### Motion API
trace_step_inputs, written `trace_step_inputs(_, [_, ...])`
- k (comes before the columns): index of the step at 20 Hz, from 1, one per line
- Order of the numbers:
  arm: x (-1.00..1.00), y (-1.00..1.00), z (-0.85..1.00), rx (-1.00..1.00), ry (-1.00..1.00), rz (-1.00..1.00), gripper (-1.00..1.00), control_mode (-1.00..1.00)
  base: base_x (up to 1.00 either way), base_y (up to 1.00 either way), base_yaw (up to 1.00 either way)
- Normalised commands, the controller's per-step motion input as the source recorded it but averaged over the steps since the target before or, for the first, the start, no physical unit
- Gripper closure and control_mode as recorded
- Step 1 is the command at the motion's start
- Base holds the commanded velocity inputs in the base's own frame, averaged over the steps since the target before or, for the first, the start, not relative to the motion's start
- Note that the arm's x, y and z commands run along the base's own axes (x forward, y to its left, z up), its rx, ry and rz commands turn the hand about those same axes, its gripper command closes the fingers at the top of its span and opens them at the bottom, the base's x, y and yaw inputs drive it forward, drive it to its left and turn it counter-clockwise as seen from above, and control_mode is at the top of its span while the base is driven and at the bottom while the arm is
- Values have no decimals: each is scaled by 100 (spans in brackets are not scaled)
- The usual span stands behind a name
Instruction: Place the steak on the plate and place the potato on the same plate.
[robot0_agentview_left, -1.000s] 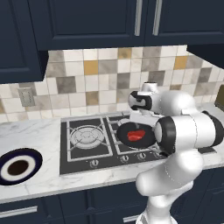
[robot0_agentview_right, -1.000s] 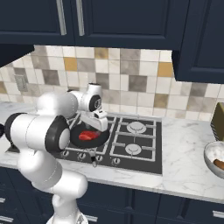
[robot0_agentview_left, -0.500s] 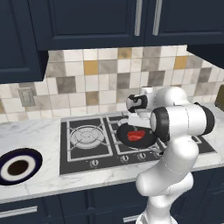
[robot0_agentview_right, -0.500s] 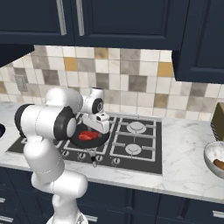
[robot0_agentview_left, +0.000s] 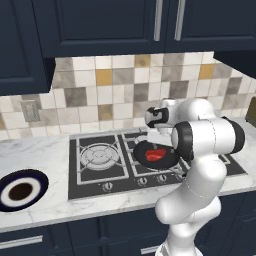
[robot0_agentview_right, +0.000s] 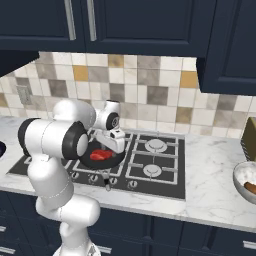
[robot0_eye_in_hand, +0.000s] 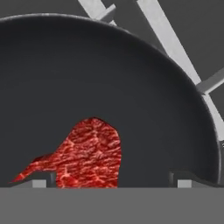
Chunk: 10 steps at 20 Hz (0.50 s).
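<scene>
Reaching forward and down in the left base view, the white arm bends over the hob, its claw (robot0_agentview_left: 161, 141) low over the black frying pan (robot0_agentview_left: 172, 157) at frame centre-right. The steak (robot0_agentview_left: 155, 155) lies in that pan. The plate (robot0_agentview_left: 21, 190) sits on the worktop (robot0_agentview_left: 50, 215) at lower left, well apart from the pan.

Right base view: the claw (robot0_agentview_right: 116, 146) hangs over the pan (robot0_agentview_right: 107, 160) at centre-left, just beside the steak (robot0_agentview_right: 100, 155). A glass bowl (robot0_agentview_right: 245, 180) at the right edge holds the potato (robot0_agentview_right: 251, 188).

Hand view: both fingertips (robot0_eye_in_hand: 183, 178) stand wide apart, gripping nothing; the steak (robot0_eye_in_hand: 83, 155) sits at lower left, next to the left tip.

Compared with a second ago, the elbow has swung and the hand sits lower over the pan; the steak is unmoved.
</scene>
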Motion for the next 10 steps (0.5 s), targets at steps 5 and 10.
trace_step_inputs(5, [0, 0, 0, 0, -2, -18, -100, -100, 0, 0, 0])
trace_step_inputs(10, [0, 0, 0, 0, -6, -12, -100, -100, 0, 0, 0])
